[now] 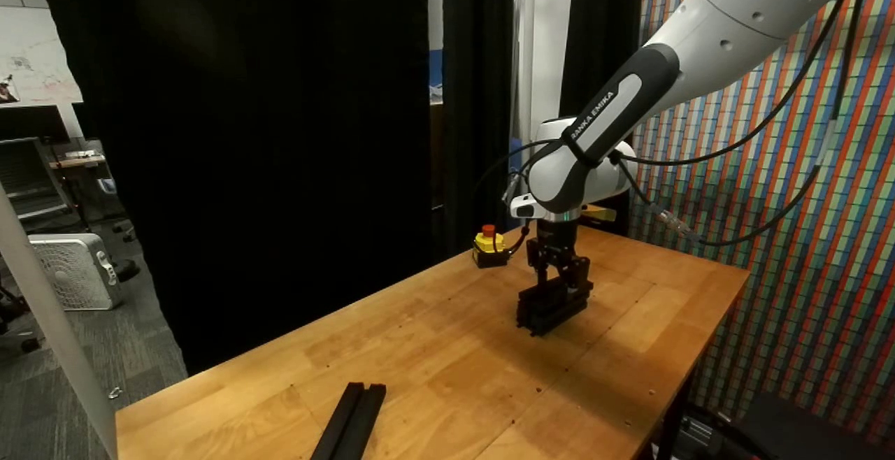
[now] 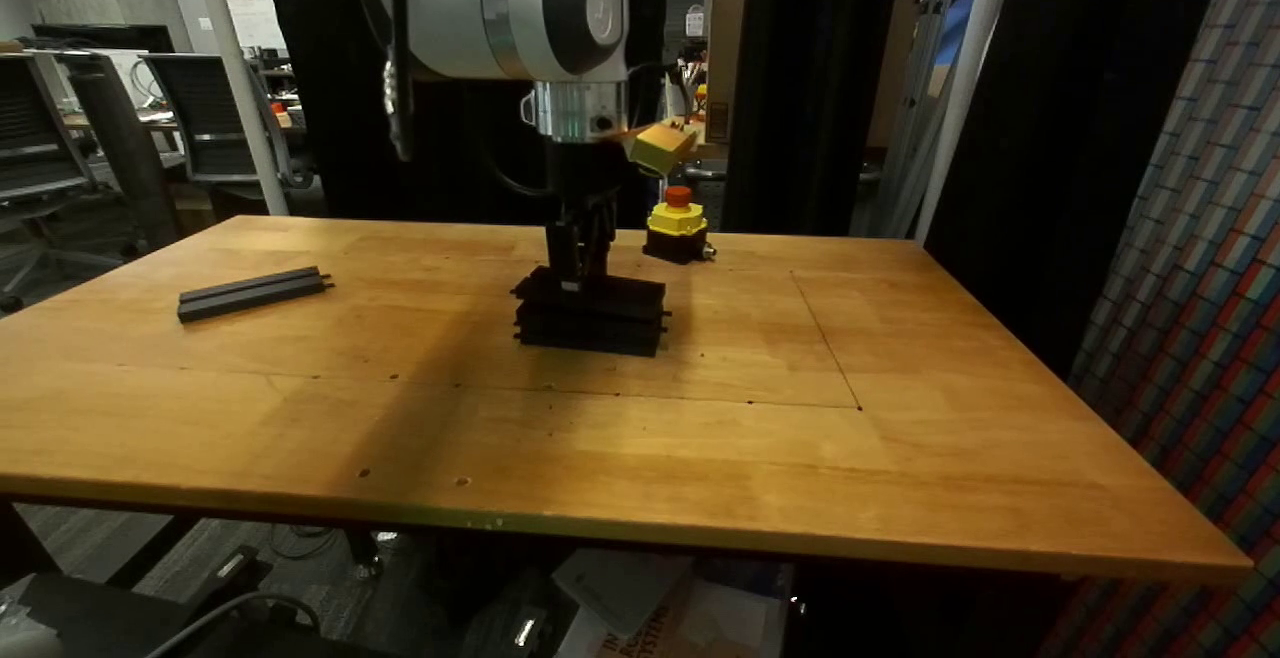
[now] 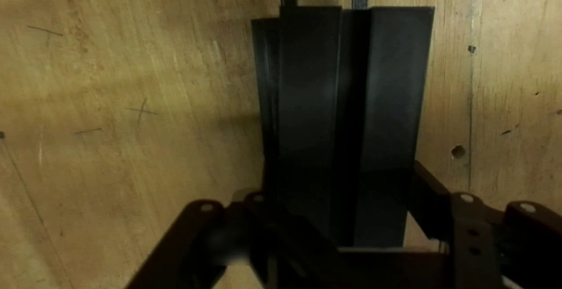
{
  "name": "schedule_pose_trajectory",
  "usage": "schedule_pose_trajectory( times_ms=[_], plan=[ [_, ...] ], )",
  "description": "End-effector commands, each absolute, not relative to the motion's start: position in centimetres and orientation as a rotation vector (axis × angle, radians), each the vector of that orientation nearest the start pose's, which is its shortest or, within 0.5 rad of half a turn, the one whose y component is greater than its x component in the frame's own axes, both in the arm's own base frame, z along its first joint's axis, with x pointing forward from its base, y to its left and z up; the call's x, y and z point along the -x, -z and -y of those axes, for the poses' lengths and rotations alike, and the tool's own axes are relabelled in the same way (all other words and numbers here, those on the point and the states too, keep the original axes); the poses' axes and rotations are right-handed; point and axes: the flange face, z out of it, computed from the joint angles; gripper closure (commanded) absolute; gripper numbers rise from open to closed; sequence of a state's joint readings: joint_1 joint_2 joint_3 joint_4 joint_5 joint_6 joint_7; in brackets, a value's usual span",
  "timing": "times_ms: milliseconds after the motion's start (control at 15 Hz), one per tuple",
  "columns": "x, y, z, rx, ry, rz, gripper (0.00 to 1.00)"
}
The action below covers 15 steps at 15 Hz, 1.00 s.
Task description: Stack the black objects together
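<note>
Wrist view: your gripper (image 3: pixel 341 177) straddles the stack of black bars (image 3: pixel 325 100), its fingers (image 3: pixel 434 201) part-way apart with one along each long side. They look clamped on the upper layer (image 3: pixel 395 91); whether its two ridges are separate bars or one grooved piece, you cannot tell. If the fingers reach low enough to pinch the layer beneath as well, a lift would probably drag the stack along, and an uneven release could knock it askew.

In an exterior view you see at least two layers, too dark to judge whether they sit flush; if they don't, letting go could let the top one slide or tip. What look like two loose black bars (image 2: pixel 250 301) lie side by side, well to the left of the stack, so you probably have more to add. Around the stack, the wooden tabletop (image 2: pixel 900 478) shows small holes (image 2: pixel 463 482) and a broad shadow (image 2: pixel 430 398), and an emergency-stop button (image 2: pixel 677 223) stands behind the stack's right end.

Again in an exterior view, a black curtain (image 1: pixel 301 166) hangs beyond the stack, a multicoloured grid-patterned backdrop (image 1: pixel 839 292) fills the space to its right, and a white box fan (image 1: pixel 73 271) stands on the floor (image 1: pixel 136 348) far to its left.
</note>
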<state>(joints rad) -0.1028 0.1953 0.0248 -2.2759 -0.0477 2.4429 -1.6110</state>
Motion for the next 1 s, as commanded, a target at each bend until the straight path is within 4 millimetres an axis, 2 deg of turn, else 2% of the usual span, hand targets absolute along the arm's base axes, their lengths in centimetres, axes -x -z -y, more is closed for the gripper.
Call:
schedule_pose_trajectory(
  times_ms=[0,933],
  plan=[
    [-52.93,-27.27,3.85,2.211,-0.023,2.232,0.55],
    [-53.7,-26.51,3.63,2.206,-0.042,2.224,0.55]
  ],
)
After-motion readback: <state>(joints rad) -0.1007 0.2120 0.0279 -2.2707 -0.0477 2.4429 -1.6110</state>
